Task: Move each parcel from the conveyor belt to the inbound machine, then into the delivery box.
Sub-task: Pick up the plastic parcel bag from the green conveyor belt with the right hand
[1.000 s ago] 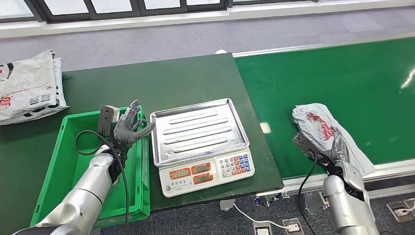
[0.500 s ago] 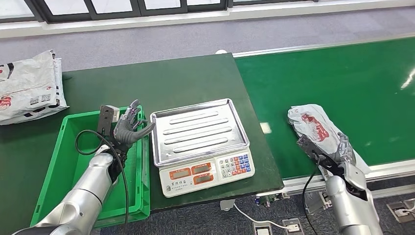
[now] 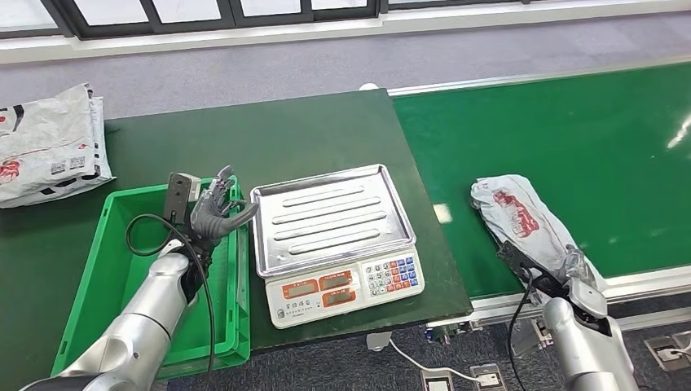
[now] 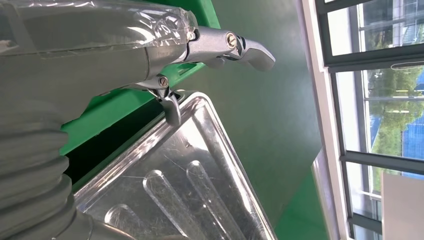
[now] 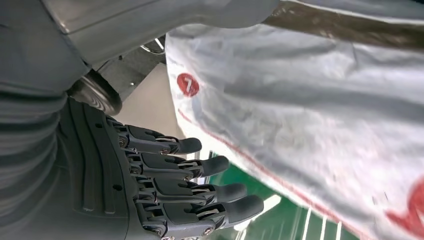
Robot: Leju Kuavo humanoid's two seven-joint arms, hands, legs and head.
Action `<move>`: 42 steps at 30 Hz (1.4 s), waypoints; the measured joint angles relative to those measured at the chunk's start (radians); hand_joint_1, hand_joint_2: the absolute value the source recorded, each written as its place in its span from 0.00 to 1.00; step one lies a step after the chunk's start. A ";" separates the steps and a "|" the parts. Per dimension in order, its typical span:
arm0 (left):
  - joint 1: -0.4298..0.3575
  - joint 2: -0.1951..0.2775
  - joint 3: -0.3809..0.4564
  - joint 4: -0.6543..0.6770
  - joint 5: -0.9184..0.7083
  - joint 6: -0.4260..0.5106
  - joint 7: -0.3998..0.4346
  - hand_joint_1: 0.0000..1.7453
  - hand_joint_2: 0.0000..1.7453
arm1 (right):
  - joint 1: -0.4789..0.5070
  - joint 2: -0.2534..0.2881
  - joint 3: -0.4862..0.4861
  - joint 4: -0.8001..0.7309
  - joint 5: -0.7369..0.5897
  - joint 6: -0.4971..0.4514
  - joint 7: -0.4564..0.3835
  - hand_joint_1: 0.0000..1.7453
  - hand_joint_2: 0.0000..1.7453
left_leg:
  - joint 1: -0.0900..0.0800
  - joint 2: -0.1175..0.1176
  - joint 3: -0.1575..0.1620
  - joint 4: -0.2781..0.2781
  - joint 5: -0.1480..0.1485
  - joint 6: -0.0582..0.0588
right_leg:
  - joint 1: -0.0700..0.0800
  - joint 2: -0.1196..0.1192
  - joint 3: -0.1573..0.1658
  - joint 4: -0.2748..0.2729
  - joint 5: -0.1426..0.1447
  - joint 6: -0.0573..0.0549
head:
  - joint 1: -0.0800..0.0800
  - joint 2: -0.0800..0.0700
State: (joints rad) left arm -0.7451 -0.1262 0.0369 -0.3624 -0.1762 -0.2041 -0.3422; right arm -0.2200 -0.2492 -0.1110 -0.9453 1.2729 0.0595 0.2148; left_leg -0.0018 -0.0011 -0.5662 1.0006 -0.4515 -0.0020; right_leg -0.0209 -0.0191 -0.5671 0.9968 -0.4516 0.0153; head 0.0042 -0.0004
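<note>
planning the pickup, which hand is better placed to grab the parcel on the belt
The right hand: it is already at the near end of the parcel on the conveyor belt, fingers open beside it. The left hand hangs over the green box, across the scale.

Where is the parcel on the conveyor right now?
In the head view the parcel lies on the green conveyor belt, right of the scale, near the belt's front edge beside the right hand.

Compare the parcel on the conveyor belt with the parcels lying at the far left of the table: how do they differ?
The belt parcel is a single bag on the green conveyor belt, by the right hand. The table parcels are stacked, flatter, on the dark table, away from both hands. All are grey-white plastic bags with red print.
</note>
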 joint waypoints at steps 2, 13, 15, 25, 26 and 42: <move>0.000 -0.001 0.000 0.000 0.000 0.000 0.000 0.00 1.00 | -0.007 -0.001 0.000 0.029 0.003 0.000 -0.016 0.00 1.00 | 0.000 0.000 0.000 0.000 0.000 0.000 | 0.000 0.000 0.001 0.000 0.000 0.000 | 0.000 0.000; 0.001 -0.008 -0.003 0.000 0.000 -0.004 -0.002 0.00 1.00 | -0.023 0.005 0.000 0.133 -0.004 -0.006 -0.064 0.00 1.00 | 0.000 -0.001 0.001 0.000 -0.001 0.001 | 0.000 -0.001 0.003 0.000 -0.002 0.001 | 0.000 0.000; 0.001 -0.009 -0.003 0.000 0.000 -0.004 -0.001 0.00 1.00 | -0.024 0.011 0.000 0.144 -0.003 -0.010 -0.068 0.00 1.00 | 0.000 -0.001 0.001 0.000 -0.001 0.001 | 0.000 -0.002 0.004 0.000 -0.002 0.001 | 0.000 0.000; 0.000 -0.014 -0.010 0.002 0.000 -0.004 0.005 0.00 1.00 | -0.044 0.043 0.000 0.190 0.000 -0.014 -0.072 0.00 1.00 | 0.000 -0.001 0.003 0.000 -0.005 0.000 | 0.000 -0.002 0.010 0.000 -0.006 0.001 | 0.000 0.000; 0.000 -0.014 -0.010 0.002 0.000 -0.004 0.005 0.00 1.00 | -0.045 0.043 0.000 0.191 -0.001 -0.014 -0.072 0.00 1.00 | 0.000 -0.001 0.004 0.000 -0.005 0.001 | 0.000 -0.002 0.011 0.000 -0.006 0.001 | 0.000 0.000; -0.005 -0.016 -0.011 0.002 0.008 -0.004 0.008 0.00 1.00 | -0.060 0.056 0.001 0.217 -0.004 -0.040 -0.116 1.00 1.00 | 0.000 -0.001 0.014 0.000 -0.012 0.000 | 0.000 -0.001 0.021 0.000 -0.012 0.000 | 0.000 0.000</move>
State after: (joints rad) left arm -0.7498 -0.1424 0.0256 -0.3609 -0.1684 -0.2083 -0.3346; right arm -0.2802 -0.1927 -0.1104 -0.7279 1.2686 0.0195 0.0993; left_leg -0.0016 -0.0021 -0.5521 1.0007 -0.4638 -0.0021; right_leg -0.0209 -0.0201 -0.5460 0.9965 -0.4639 0.0157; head 0.0042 -0.0004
